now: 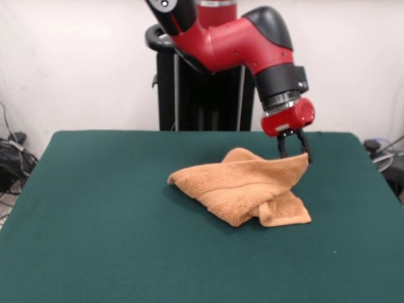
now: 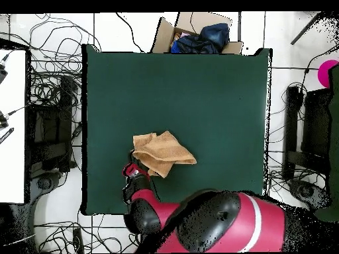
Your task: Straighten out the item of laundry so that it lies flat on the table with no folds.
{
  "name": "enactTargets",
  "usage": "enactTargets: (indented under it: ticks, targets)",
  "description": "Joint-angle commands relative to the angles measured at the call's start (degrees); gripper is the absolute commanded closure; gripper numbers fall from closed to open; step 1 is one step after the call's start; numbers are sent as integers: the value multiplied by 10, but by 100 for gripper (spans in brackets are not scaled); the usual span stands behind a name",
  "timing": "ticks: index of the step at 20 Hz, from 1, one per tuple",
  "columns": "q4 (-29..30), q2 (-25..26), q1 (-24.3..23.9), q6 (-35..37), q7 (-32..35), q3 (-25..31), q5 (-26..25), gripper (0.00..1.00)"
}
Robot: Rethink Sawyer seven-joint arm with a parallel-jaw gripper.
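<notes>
The orange-tan towel (image 1: 243, 186) lies crumpled and folded over itself a little right of the middle of the dark green table (image 1: 95, 189). One corner of it is lifted up at its far right. My gripper (image 1: 295, 150) hangs down from the red arm and is open at that lifted corner, just above the table. In the overhead view the towel (image 2: 163, 153) lies in the table's (image 2: 198, 86) lower left part, and the gripper (image 2: 132, 162) is at the towel's lower left edge.
The black pedestal (image 1: 189, 95) stands behind the table's far edge. In the overhead view a cardboard box with dark cloth (image 2: 198, 36) sits past the table's top edge. Cables (image 2: 53, 86) lie on the floor to the left.
</notes>
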Motion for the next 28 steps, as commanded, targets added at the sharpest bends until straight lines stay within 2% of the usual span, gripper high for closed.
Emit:
enactTargets:
  ticks: [1, 7, 14, 22, 25, 28]
  targets:
    - [-42, 16, -20, 15, 157, 80, -3, 0]
    - [-33, 5, -31, 13, 148, 85, 5, 0]
    - [1, -41, -62, 78, 141, 123, 27, 0]
    - [20, -66, -61, 83, 142, 145, 51, 0]
    - [23, -77, -53, 84, 130, 129, 58, 0]
    - [7, -62, -33, 76, 109, 95, 57, 0]
